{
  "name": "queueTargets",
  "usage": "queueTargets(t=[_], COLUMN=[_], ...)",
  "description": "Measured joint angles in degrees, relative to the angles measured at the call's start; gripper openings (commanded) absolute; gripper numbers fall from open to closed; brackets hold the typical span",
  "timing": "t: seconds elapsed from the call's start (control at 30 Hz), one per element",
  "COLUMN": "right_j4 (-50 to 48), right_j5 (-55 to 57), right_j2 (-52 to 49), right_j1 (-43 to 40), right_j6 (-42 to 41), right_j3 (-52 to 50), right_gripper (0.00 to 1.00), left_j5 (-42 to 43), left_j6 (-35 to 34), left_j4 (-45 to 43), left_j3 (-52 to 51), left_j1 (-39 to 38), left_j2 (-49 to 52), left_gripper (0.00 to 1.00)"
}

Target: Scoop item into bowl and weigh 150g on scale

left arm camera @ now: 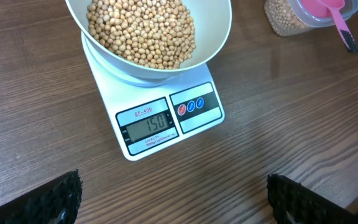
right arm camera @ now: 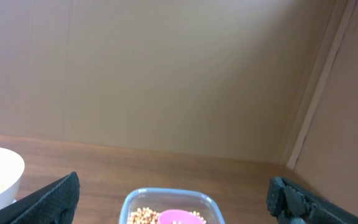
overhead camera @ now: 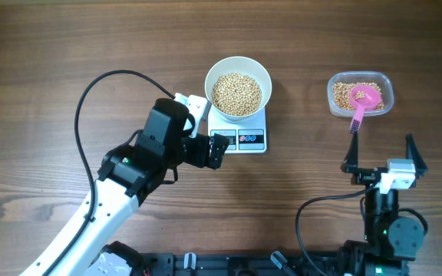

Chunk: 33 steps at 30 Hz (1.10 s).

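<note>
A white bowl (overhead camera: 238,75) heaped with pale-tan beans (overhead camera: 236,93) stands on the white scale (overhead camera: 244,139). In the left wrist view the bowl (left arm camera: 219,37) overhangs the scale (left arm camera: 166,121), whose display reads 150. My left gripper (overhead camera: 202,149) hovers just in front of the scale, left of its panel, open and holding nothing (left arm camera: 173,199). My right gripper (overhead camera: 382,153) sits near the front right, open and empty, and faces the tub (right arm camera: 174,191).
A clear plastic tub (overhead camera: 384,93) at the back right holds more beans and a pink scoop (overhead camera: 363,100), whose dark handle end sticks out over the front rim. In the right wrist view a tan wall lies behind the table.
</note>
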<state>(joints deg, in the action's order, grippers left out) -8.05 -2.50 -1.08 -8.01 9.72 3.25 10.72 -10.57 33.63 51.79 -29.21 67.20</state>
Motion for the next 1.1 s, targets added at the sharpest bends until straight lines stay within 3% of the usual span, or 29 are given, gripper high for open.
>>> queueTargets(t=[0.27,0.7,1.1], right_j4=[-2.7,6.9,7.6], right_j5=[0.0,-7.1,-7.8], right_j2=[0.0,0.1,0.1], right_j1=[0.0,0.0,5.1], right_j6=[0.1,0.1,0.3], right_j3=[-2.8,-2.8,-2.8], right_gripper=[1.00,1.00,1.00], left_j5=[0.0,0.0,0.0], left_j6=[0.0,0.0,0.0], left_j4=[0.0,0.0,0.0], left_j3=[0.0,0.0,0.0], left_j1=[0.0,0.0,0.0], left_j2=[0.0,0.0,0.0], left_gripper=[1.00,1.00,1.00])
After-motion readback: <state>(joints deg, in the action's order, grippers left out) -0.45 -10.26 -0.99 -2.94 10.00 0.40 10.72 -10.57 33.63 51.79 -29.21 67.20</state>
